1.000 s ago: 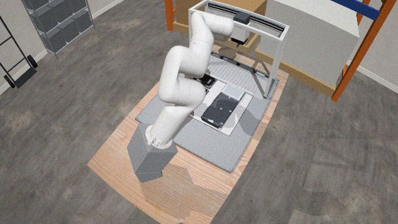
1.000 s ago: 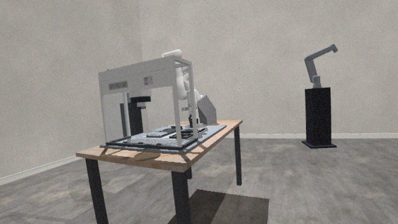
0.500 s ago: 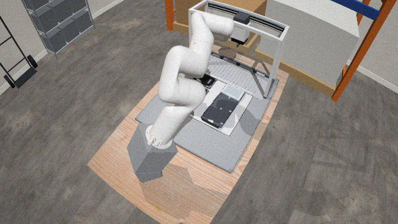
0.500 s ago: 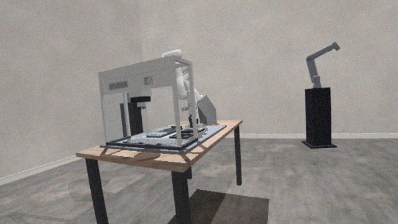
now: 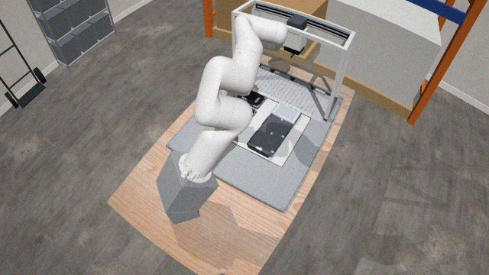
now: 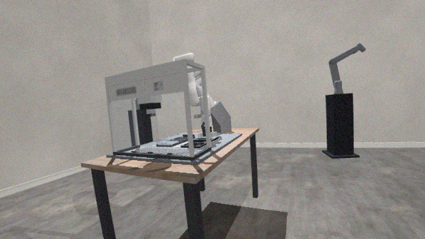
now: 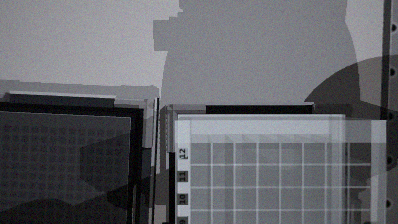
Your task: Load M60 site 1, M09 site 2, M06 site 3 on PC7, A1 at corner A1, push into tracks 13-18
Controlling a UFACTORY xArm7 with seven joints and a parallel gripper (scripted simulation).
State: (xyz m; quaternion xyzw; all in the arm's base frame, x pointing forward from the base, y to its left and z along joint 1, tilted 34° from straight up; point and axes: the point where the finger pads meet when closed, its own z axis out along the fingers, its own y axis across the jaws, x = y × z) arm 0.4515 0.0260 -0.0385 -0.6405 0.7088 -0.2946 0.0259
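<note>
The jaws stand wide but squeeze something, likely the dark plate (image 5: 255, 98) under the arm, toward the desk's left edge. The arm should lift it straight up and flat, then carry it to the carrier (image 5: 269, 134).

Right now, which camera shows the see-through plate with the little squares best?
The wrist view: the clear plate is close up, with grid lines and numbers readable. The top view shows only a small pale square beside the arm. The exterior view shows it too small to pick out.
</note>
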